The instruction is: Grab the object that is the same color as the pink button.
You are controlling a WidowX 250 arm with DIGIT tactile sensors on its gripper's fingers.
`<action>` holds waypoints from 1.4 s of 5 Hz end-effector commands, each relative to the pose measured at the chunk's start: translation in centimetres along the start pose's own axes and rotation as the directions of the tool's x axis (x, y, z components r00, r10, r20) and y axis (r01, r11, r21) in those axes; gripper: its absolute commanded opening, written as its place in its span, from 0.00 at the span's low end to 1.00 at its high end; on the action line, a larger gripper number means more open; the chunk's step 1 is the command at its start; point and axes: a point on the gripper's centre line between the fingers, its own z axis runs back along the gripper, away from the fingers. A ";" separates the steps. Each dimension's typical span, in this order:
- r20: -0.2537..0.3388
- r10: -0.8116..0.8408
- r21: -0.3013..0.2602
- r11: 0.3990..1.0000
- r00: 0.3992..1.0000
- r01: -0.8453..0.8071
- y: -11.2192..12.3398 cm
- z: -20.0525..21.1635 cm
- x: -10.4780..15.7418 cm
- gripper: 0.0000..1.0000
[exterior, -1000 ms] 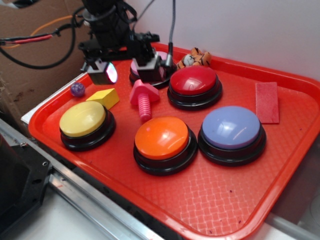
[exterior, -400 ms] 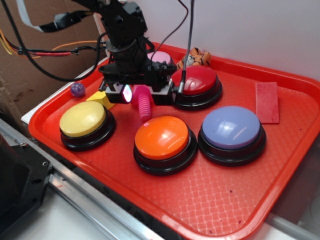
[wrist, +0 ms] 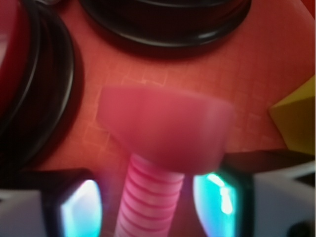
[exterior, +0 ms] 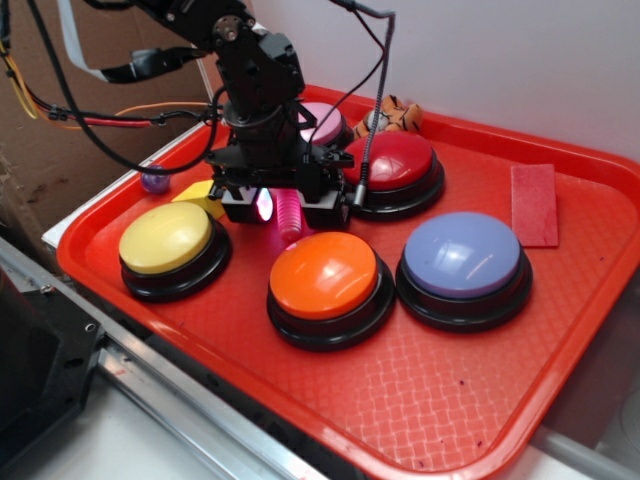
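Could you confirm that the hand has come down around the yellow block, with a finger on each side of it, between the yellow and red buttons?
Not quite: the hand straddles the pink bolt, a finger either side of its ribbed shaft, as the wrist view shows. The yellow block lies off to one side, outside the fingers.

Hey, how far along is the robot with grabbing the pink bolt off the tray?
Done so far: the gripper is down over the pink bolt, which lies on the tray in front of the pink button. Under way: the wrist view shows a finger on each side of the ribbed shaft, with a gap on either side, so not clamped. Left: closing on the shaft and lifting.
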 end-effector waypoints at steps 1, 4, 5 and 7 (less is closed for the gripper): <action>0.034 0.026 -0.017 1.000 0.999 -0.025 0.3 1.0 1.0 0.00; -0.150 -0.107 -0.049 0.994 0.983 0.101 -0.4 8.6 2.8 0.00; -0.155 -0.132 -0.122 0.986 0.979 0.114 -1.1 13.1 2.8 0.00; -0.090 -0.167 -0.241 0.960 0.982 0.141 -1.1 19.8 1.4 0.00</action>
